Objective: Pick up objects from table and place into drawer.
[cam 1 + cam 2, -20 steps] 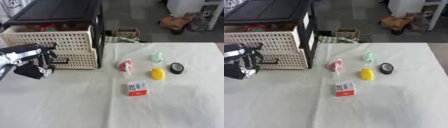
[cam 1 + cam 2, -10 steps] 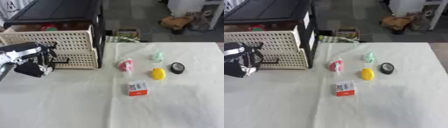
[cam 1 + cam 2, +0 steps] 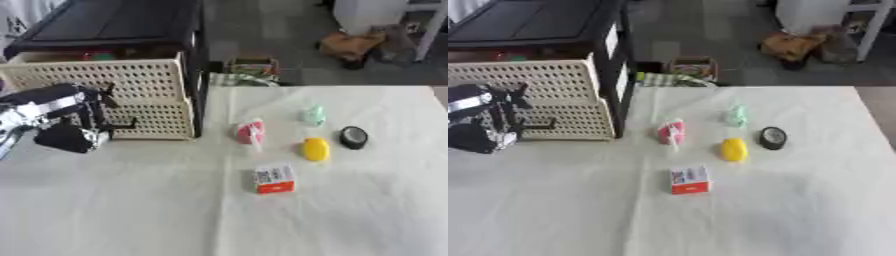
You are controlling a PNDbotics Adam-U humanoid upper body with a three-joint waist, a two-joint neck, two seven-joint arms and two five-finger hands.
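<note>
Hardly anything has moved since a moment ago: my left hand [image 3: 66, 127] is still by the front of the drawer [image 3: 105, 85], and the things on the table lie where they did. My fingers [image 3: 109, 107] are curled up against the drawer's holey cream front, near its dark handle [image 3: 122, 124]. I cannot tell if they are really holding the handle. My right hand does not show at all.

The drawer sits pulled out of its black cabinet [image 3: 114, 22], and I can see some red and green bits inside it. Five things lie on the table to the right of the drawer. Closest to it is a pink thing [image 3: 250, 132]. Farther right are a pale green thing [image 3: 312, 115], a yellow thing [image 3: 315, 149] and a black round thing [image 3: 353, 137]. A small red and white box [image 3: 274, 179] lies nearest to me.

I think I am working on the drawer itself right now, not grabbing anything. With the drawer out like this, a thing from the table could go in next.

The table [image 3: 131, 210] has a plain white cloth. Behind it is a grey floor with a brown heap [image 3: 363, 42].
</note>
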